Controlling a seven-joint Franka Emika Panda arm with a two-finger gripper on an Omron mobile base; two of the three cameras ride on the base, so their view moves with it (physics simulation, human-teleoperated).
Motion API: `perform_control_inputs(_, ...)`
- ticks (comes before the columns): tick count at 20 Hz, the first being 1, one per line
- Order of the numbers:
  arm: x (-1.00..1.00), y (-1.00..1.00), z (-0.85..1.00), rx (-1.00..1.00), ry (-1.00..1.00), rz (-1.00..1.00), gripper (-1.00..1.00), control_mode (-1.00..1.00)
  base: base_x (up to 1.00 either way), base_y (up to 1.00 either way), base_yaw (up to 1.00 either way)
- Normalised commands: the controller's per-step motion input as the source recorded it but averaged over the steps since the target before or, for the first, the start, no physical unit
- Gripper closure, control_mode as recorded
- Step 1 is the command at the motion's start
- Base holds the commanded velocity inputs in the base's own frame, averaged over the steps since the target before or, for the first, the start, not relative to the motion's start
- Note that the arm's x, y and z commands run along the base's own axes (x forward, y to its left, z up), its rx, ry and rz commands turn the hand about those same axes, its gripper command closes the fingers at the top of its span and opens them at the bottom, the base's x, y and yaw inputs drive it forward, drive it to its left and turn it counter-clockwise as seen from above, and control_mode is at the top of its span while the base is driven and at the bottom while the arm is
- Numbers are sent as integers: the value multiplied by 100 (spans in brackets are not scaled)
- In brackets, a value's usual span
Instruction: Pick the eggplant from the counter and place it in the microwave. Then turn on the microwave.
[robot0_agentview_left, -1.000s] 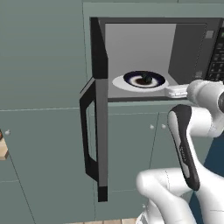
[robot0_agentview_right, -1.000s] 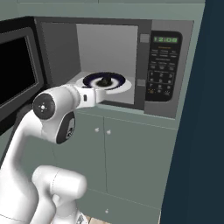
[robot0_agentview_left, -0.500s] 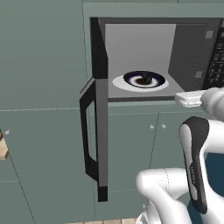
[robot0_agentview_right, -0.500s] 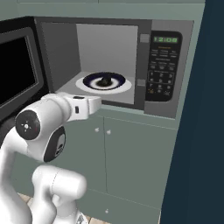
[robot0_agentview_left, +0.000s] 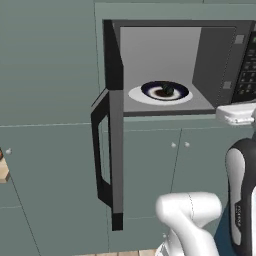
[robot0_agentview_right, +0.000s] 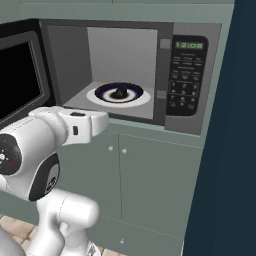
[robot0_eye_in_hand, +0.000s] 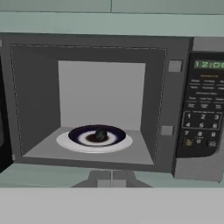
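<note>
The eggplant sits mid-plate inside the open microwave; the gripper hangs outside the front edge, clenched on nothing. It looks light, smooth and firm, best pinched across its middle

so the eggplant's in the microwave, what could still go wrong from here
1. The door stands wide open; the microwave likely won't start until it's shut, and the arm must get round behind it to swing it closed.
2. The eggplant sits loose on the plate; a hard door slam could roll it.
3. The shut gripper faces the cavity, not the keypad; its tiny buttons invite a wrong press.
</note>
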Motion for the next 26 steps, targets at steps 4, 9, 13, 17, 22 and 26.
perform_control_inputs(4, -44, 28, 0, 0, -10, -1, 100, -100, 0, 0, 0)
perform_control_inputs(9, -49, 32, 0, -1, -11, -2, 100, -100, 0, 0, 0)
perform_control_inputs(13, -50, 28, 0, -1, -11, -2, 100, -100, 0, 0, 0)
perform_control_inputs(17, -47, 30, 0, -1, -9, -2, 100, -100, 0, 0, 0)
perform_control_inputs(22, -44, 29, 0, -2, -8, -2, 100, -100, 0, 0, 0)
perform_control_inputs(26, -42, 24, 0, -2, -8, -3, 100, -100, 0, 0, 0)
